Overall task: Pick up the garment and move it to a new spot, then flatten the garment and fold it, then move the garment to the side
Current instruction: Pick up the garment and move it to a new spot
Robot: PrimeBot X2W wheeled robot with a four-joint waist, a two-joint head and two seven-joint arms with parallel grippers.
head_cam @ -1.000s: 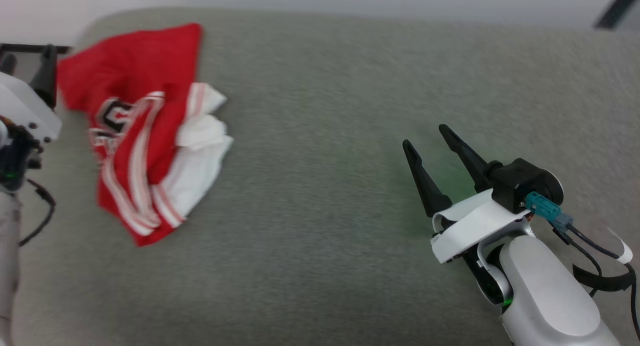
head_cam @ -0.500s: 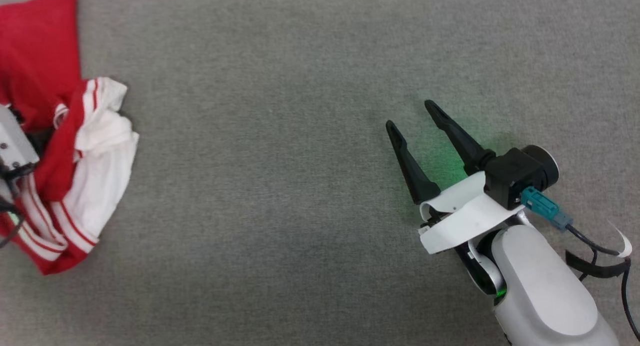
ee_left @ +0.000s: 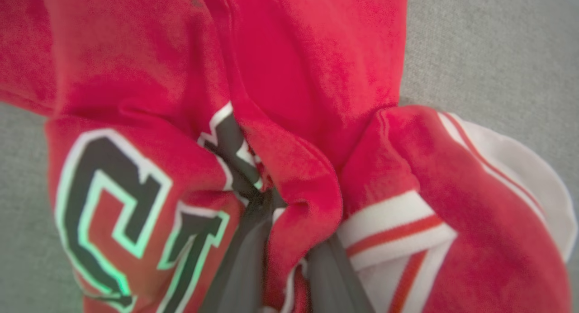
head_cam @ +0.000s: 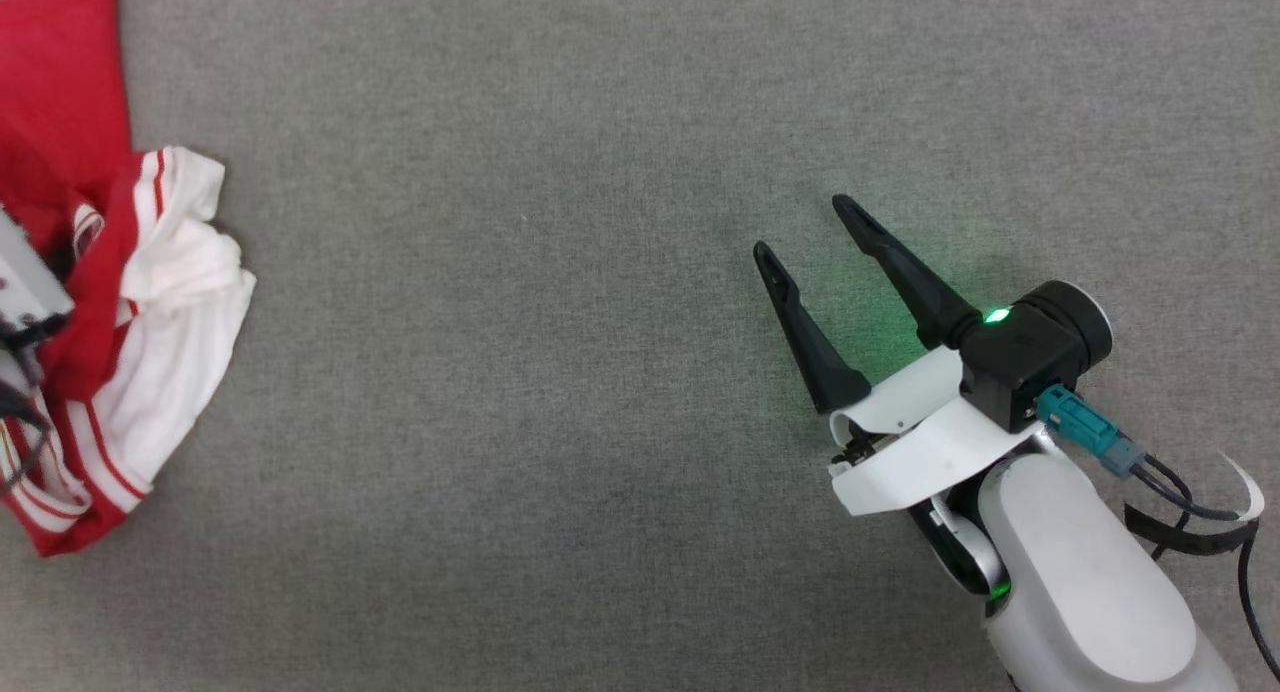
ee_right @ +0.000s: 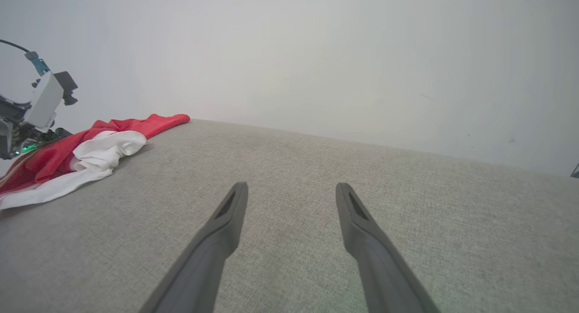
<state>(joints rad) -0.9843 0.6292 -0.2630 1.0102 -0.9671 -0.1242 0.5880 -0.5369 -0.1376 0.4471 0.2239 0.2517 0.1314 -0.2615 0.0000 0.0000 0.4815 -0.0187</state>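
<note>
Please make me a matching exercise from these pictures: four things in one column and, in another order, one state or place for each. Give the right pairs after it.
Things
1. garment
2. left hand
3. right hand
4. grey surface

States
A. open, holding nothing
B. flat and woven, lying under the others
C. crumpled in a heap, red and white
D. shut on a red fold

Pairs: 1-C, 2-D, 3-A, 4-B
</note>
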